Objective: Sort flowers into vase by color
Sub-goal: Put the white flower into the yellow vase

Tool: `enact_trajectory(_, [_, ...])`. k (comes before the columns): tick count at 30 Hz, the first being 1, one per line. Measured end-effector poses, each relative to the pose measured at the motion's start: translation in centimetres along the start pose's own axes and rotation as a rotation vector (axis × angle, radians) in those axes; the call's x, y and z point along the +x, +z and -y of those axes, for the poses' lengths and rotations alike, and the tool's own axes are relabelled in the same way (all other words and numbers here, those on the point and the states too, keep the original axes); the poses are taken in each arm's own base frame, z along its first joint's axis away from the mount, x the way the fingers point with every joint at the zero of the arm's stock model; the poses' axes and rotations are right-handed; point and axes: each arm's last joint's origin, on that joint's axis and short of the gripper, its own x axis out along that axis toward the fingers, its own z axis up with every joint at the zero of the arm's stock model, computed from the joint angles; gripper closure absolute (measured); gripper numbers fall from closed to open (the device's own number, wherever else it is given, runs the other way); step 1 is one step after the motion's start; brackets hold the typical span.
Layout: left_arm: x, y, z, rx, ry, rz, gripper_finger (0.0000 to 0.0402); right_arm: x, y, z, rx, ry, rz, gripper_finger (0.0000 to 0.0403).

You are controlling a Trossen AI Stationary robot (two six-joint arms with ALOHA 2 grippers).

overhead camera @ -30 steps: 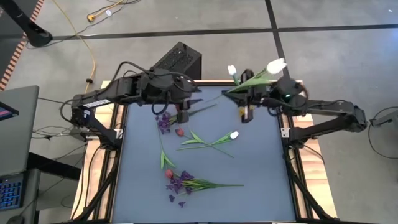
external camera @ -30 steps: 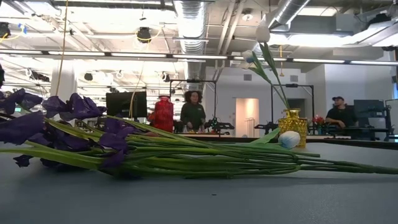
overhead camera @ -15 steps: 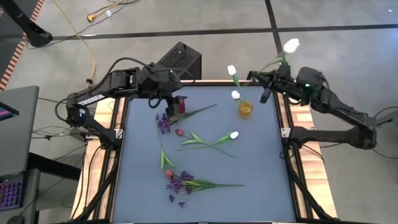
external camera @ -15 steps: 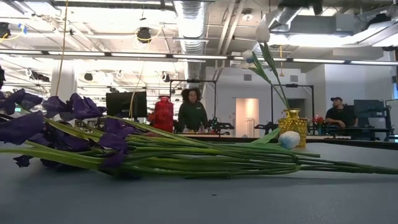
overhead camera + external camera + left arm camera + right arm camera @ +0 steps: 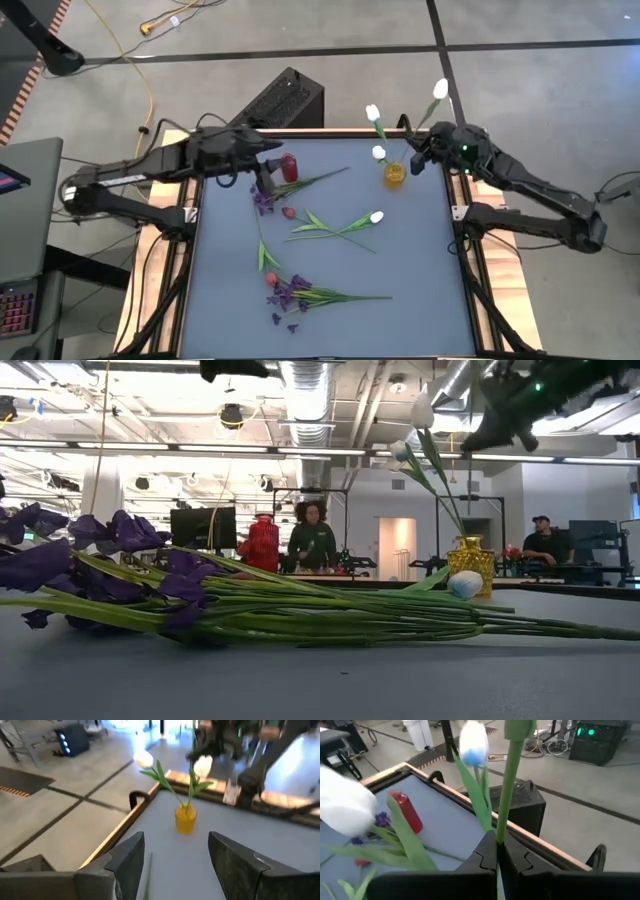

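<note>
A yellow vase [image 5: 394,172] at the table's far right holds two white tulips [image 5: 372,112] by their stems. My right gripper [image 5: 413,160] hovers just right of it, shut on a third white tulip [image 5: 441,90]. A red vase [image 5: 290,167] stands at the far left, and my left gripper [image 5: 262,172] hangs open and empty beside it, facing the yellow vase [image 5: 185,817]. Flat on the grey mat lie purple flowers [image 5: 264,197], a red bud [image 5: 288,212], a white tulip [image 5: 376,216], another red bud [image 5: 271,280] and a purple cluster [image 5: 290,295]. My right gripper pinches the white tulip's green stem [image 5: 501,827] between its two fingertips, well below the bud. The fingers come nearly level from the table's right side and lie across the stem. The stem rises almost upright above them, and its lower end shows below the gripper.
A black box [image 5: 290,95] stands beyond the far edge. A wooden frame [image 5: 190,215] borders the mat. Bare mat lies at the near right and near left. In the low view, people [image 5: 311,540] stand in the room behind the table.
My right gripper has drawn back from above the yellow vase toward the table's far right corner, carrying the white tulip, and has tipped from pointing down to nearly level. My left gripper has pulled back from over the red vase toward the left edge.
</note>
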Motion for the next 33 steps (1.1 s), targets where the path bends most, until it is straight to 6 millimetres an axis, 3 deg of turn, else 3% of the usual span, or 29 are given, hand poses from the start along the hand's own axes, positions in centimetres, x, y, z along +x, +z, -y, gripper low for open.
enact_trajectory(4, [-0.7, -1.0, -0.5, -0.06, 0.003, 0.058, 0.0193, 0.9, -1.7, 0.1, 0.019, -0.004, -0.032, 0.0376])
enact_trajectory(18, [-1.2, -0.9, -0.7, -0.083, 0.004, 0.072, 0.0193, 2.5, -5.1, 0.6, 0.025, -0.06, -0.05, 0.0375])
enact_trajectory(33, [-1.2, -0.9, -0.7, -0.082, 0.006, 0.072, 0.0194, 3.3, -6.7, 0.8, 0.062, -0.087, -0.158, 0.0313])
